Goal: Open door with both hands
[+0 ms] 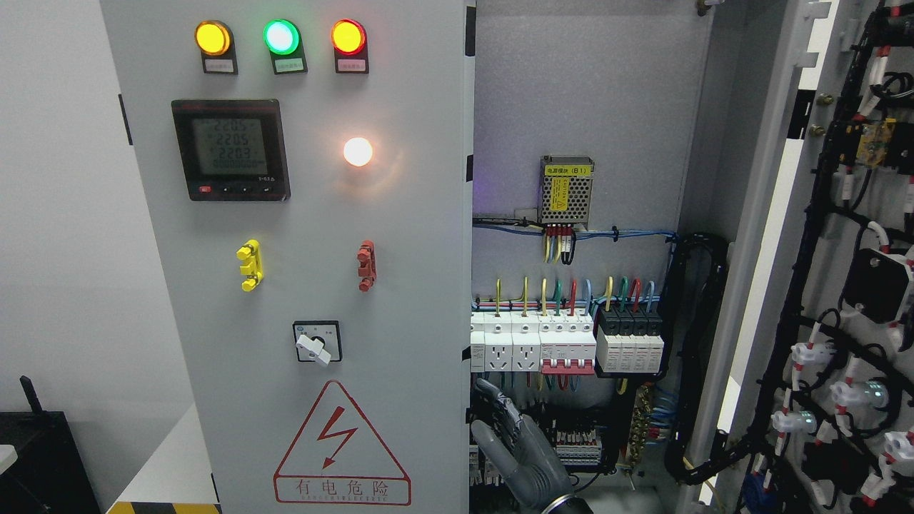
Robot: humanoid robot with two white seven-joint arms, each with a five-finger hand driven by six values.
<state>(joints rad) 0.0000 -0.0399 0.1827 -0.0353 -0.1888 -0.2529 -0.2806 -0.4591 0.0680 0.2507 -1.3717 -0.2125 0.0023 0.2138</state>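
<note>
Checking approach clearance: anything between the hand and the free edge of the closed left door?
Nothing visible. The right hand, fingers spread, is low down right beside the left door at its free edge; I cannot tell whether they touch. The terminal blocks lie behind the hand inside the cabinet, not between.

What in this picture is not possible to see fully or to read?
Head view:
- The right hand: its arm is cut off by the bottom edge, and whether it touches the left door is unclear.
- The left hand: out of view.
- The lamp labels: print too small to read.
- The open right door: cut off by the right edge.
</note>
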